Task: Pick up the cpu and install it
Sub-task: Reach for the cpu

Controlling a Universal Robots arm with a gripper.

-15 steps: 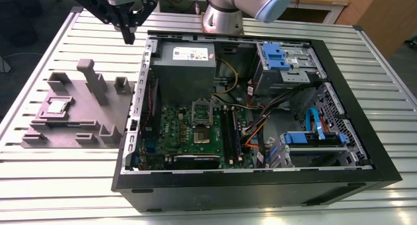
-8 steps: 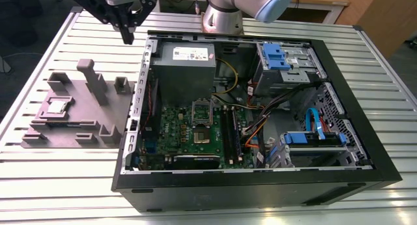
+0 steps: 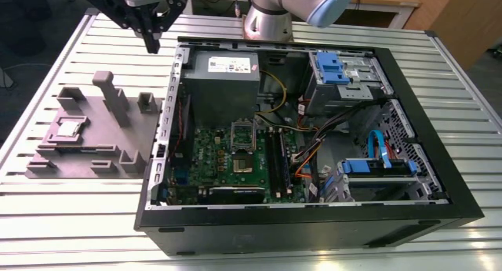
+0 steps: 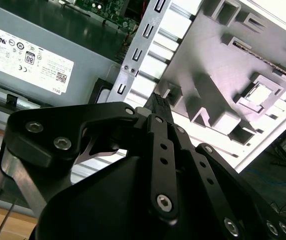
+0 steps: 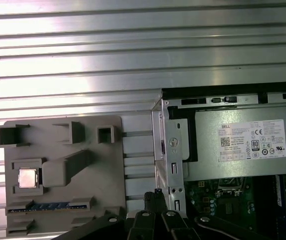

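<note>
The slatted metal tabletop [image 3: 79, 224] is spread across the whole exterior view, and the open black computer case [image 3: 314, 224] is laid on its side over the centre and right of it. Inside, the grey power supply [image 3: 223, 77] is seen at the case's upper left and the green motherboard [image 3: 235, 159] below it. On that board the processor socket [image 3: 240, 162] is made out as a dark square; no silvery chip can be seen seated there, so the install is judged not yet done.

At the exterior view's left, just beside the case wall, the grey parts fixture [image 3: 94, 141] is set flat on the tabletop.

The end effector [image 3: 151, 46] is held high at the upper left of the exterior view, above the bare slats between the fixture's far end and the case corner. Its fingers are drawn together to one narrow tip, and nothing is gripped between them. It is kept well apart from the chip.

And the cpu [image 3: 67, 128] is found lying flat in its square recess on the fixture, at the left of the exterior view, silvery top up, untouched. In the first wrist view the cpu [image 5: 28, 178] is caught nested in that same pocket. The pick-up is judged not yet made: both the grasp and the seating are left to do.
</note>
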